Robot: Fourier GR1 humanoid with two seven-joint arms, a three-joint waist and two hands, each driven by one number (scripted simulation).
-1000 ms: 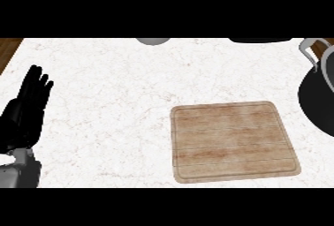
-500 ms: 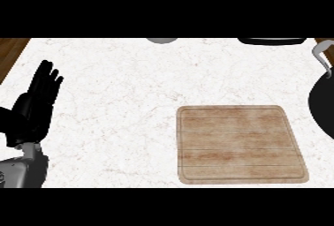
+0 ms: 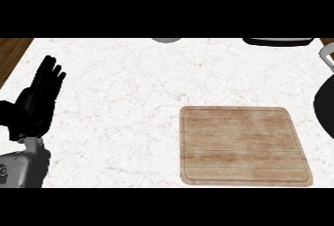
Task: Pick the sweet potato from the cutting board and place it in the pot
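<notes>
The wooden cutting board [image 3: 243,145] lies at the right of the white counter with nothing on its top. No sweet potato shows anywhere in the head view. The black pot [image 3: 325,102] is cut off by the right edge, with its grey handle [image 3: 325,56] above it. My left hand [image 3: 36,106] rests at the left edge, fingers straight and pointing up, holding nothing. My right hand does not appear in the view.
A dark round object [image 3: 278,41] and a small grey one [image 3: 168,39] peek in at the counter's far edge. Brown wood floor [image 3: 12,50] shows past the counter's left corner. White marble counter [image 3: 130,88] lies between my left hand and the board.
The whole view has shifted: the board and pot have slid to the right and slightly down in the picture, and the pot shows less. My left hand stays open at the left edge.
</notes>
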